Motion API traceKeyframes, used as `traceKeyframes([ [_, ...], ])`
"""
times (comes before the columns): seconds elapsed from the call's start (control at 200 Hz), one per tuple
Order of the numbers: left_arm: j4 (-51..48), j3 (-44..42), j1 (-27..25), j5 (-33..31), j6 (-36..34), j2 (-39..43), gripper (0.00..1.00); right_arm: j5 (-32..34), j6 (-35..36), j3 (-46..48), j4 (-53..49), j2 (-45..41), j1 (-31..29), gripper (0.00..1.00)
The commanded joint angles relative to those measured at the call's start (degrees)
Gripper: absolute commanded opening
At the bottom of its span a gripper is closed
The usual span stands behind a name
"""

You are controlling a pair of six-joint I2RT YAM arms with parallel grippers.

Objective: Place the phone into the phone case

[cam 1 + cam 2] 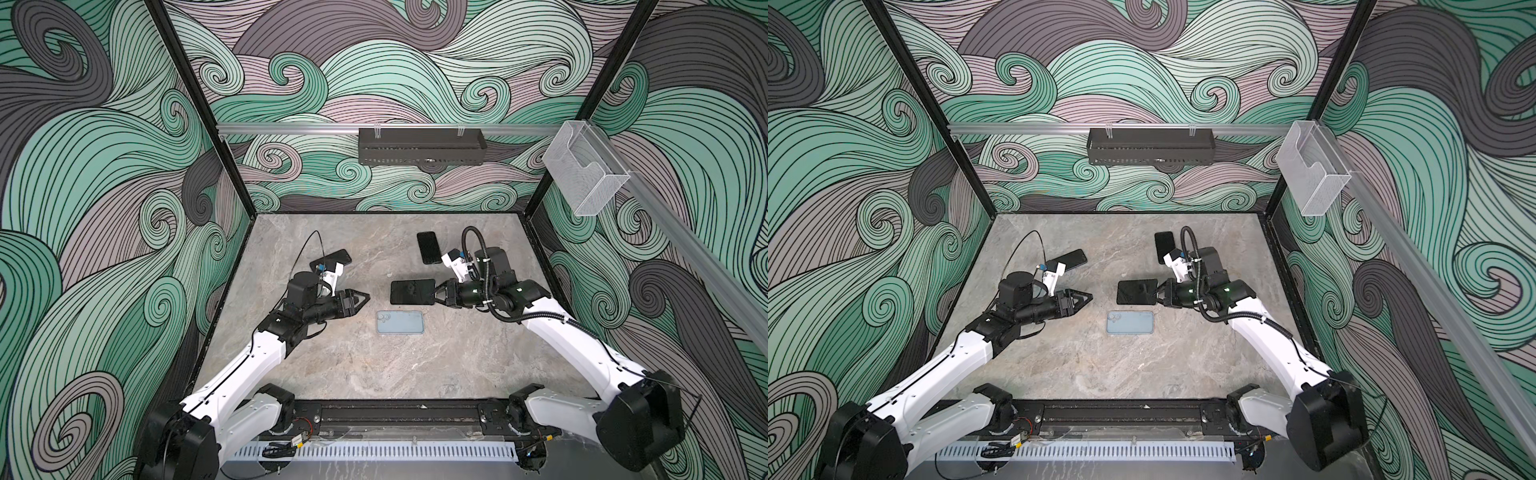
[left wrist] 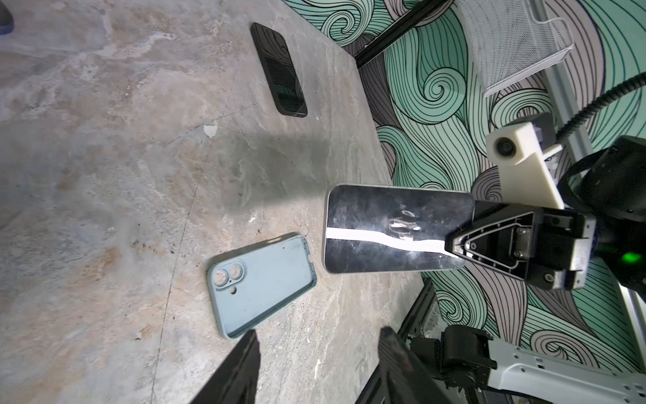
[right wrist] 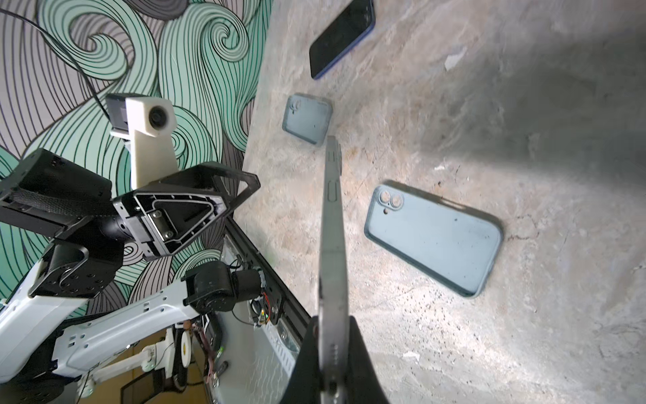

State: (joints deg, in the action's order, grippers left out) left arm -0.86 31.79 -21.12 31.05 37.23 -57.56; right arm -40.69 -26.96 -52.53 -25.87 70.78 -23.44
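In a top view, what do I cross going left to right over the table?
First the left-side phone → left pincer, open → blue phone case → right pincer, shut on the held phone. The far phone is omitted: it overlaps.

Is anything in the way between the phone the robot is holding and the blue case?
Nothing visible. The phone in the right gripper hangs beside the open, empty phone case; the left gripper is off to the side.

White arms (image 1: pixel 257 361), black joints (image 1: pixel 284 324), ribbed cable (image 1: pixel 536 317)
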Motion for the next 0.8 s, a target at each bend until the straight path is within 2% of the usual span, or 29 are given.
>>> traceKeyframes([
  [0.0,-2.14,-0.34,-0.62,-3.28,0.11,-2.14,0.55,-5.59,1.82,0.66,-1.35,1.9,0.19,0.0],
  [0.24,-2.75,0.37,-4.06,-6.35,-0.16,-8.78,0.52,-7.69,1.66,2.08,-0.36,6.82,0.23,0.0],
  [0.455,-2.73,1.99,-7.82,-12.25,-0.23,-15.3,0.47,-8.72,1.48,3.86,2.48,10.19,0.21,0.0],
  [0.796,0.98,4.3,-11.47,-12.44,1.13,-23.17,0.43,-9.76,0.66,5.42,8.2,14.78,0.23,0.0],
])
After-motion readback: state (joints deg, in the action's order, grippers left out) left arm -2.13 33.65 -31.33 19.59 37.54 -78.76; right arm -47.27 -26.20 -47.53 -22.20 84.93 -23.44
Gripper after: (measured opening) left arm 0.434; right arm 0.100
